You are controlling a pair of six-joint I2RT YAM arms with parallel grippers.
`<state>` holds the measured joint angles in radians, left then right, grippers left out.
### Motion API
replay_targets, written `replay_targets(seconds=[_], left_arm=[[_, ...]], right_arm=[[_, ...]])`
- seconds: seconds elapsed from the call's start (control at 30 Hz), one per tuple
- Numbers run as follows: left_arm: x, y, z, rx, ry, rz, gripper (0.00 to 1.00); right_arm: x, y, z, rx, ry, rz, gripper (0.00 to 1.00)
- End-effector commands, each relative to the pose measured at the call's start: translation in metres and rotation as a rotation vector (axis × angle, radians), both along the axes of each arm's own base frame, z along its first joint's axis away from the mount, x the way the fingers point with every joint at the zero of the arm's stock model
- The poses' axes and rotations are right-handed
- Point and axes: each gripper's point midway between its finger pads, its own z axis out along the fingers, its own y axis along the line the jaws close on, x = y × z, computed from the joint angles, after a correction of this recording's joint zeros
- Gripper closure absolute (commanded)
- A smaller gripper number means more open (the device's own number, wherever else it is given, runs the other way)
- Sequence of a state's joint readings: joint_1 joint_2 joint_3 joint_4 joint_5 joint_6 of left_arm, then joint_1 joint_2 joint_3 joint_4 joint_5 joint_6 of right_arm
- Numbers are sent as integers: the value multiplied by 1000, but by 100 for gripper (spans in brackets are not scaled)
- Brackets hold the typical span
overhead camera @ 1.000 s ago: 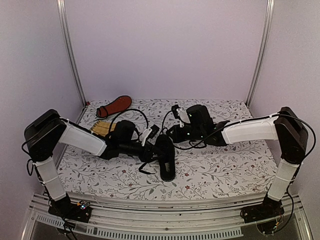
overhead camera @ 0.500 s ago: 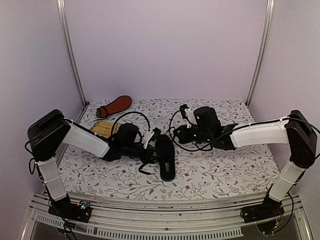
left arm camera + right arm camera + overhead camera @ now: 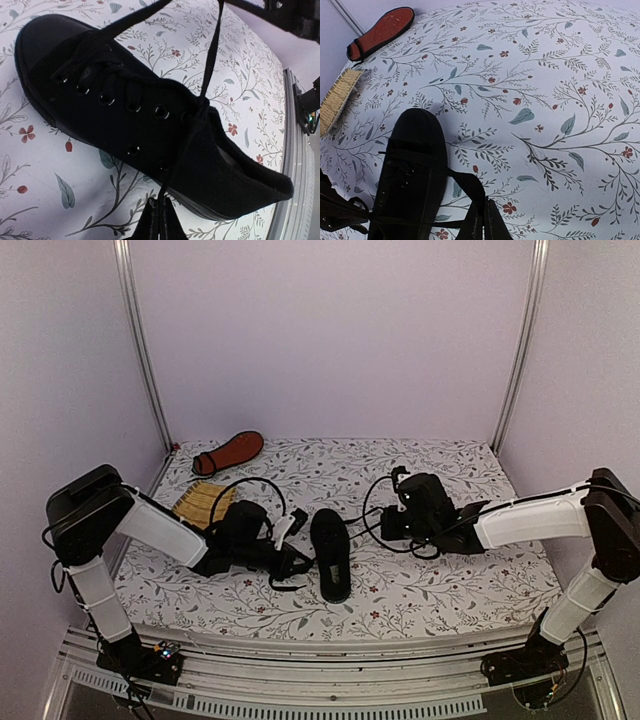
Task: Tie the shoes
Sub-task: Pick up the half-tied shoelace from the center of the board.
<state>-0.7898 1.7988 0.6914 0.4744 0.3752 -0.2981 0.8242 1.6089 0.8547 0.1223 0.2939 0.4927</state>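
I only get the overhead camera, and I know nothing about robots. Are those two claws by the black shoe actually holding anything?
Observer: Yes. The left wrist view shows the left gripper shut on a lace of the black shoe.
Operator: And the other claw?
Observer: The right wrist view shows the right gripper pinching the other lace, which runs back to the shoe.
Operator: Is there a bow yet?
Observer: No. Close up, the laces meet in a single crossing over the tongue, with no loops.
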Motion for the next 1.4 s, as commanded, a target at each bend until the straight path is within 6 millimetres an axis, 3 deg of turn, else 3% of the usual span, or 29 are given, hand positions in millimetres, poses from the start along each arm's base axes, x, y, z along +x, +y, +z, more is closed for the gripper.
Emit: replay_targets(seconds=[0.0, 0.17, 0.27, 0.47, 0.63, 0.77, 0.9, 1.27, 1.37], left_arm=[[-1, 1, 6, -13, -5, 25, 100], [2, 3, 2, 0, -2, 50, 100], [2, 5, -1, 8, 2, 60, 100], [6, 6, -2, 13, 0, 85, 100], [0, -3, 3, -16, 1, 18, 100], [-2, -7, 7, -17, -12, -23, 70], [-2, -8, -1, 14, -14, -39, 57], [6, 0, -22, 106, -1, -2, 67], [6, 1, -22, 107, -4, 3, 80]], right_arm=[[0, -40, -26, -75, 41, -166, 98], [-15, -60, -66, -100, 143, -220, 98], [-28, -55, -83, -44, 210, -190, 98], [-53, -44, -98, 89, 308, -135, 98], [-58, -39, -84, 152, 294, -96, 98], [-54, -24, -61, 190, 245, -15, 98], [-50, -16, -48, 201, 216, 24, 98], [-49, -19, -36, 211, 184, 19, 98], [-50, -19, -33, 216, 180, 17, 98]])
